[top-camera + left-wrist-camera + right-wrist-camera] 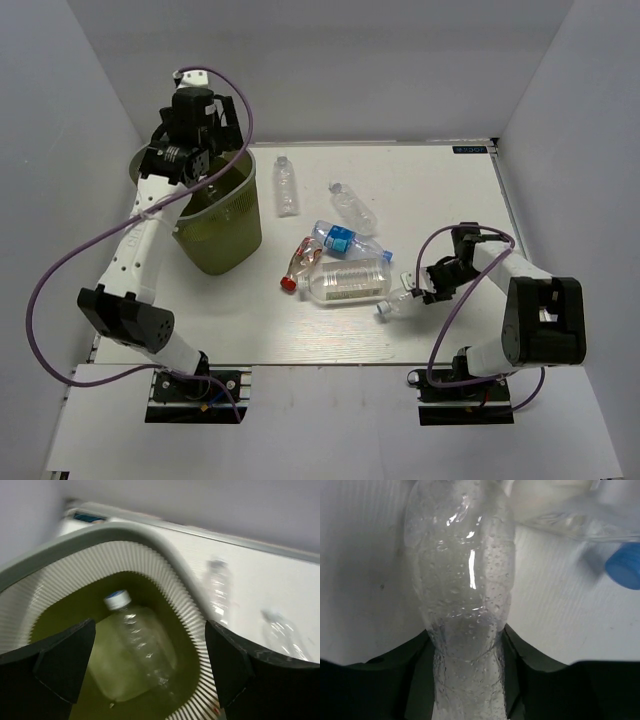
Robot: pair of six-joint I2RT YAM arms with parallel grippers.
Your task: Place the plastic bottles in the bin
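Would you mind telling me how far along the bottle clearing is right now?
One bottle lies in the bin, under the open left tool. The right tool grips a small bottle. Five loose bottles wait on the table.

White table [440,190], pale grey walls [350,70]

The bin [228,240] stands at the left of the tabletop [440,190], with one plastic bottle [137,650] lying inside it on its floor. The left gripper [150,655] hangs above the bin's opening, jaws apart. Right of the bin, toward the back, lie a rear bottle [287,186] and, further right, a second rear bottle [352,208]. Nearer the front, a capped bottle [343,240] lies behind the wide bottle [345,282], and a small bottle [300,264] lies just beside the wide bottle's left end. At its right end a slim bottle [392,307] lies on the tabletop, clamped between the jaws of the right gripper [418,294].
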